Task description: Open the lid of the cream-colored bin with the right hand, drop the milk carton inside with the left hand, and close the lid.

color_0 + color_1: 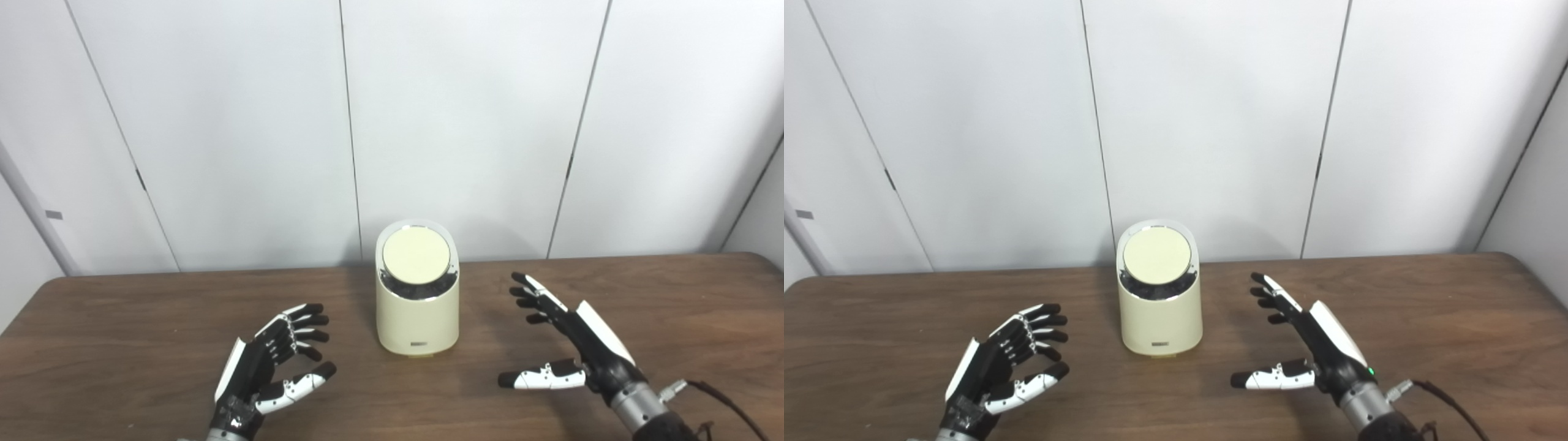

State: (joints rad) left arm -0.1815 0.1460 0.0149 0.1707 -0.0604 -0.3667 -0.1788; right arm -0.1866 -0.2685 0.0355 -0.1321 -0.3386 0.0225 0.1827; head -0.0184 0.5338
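The cream-colored bin (418, 306) stood upright on the brown table (122, 318), near its far edge and about midway across. Its round lid (416, 255) was shut, slanted toward the front, with a dark, shiny ring showing under its front rim.

You cannot see inside the cream-colored bin (418, 306): its round lid (416, 255) covers the opening, and the dark band below the lid is too small to resolve. The small label (419, 345) at the bin's base is unreadable. Both forearms are cut off by the bottom edge. The table (122, 318) runs out of frame left, right and below.
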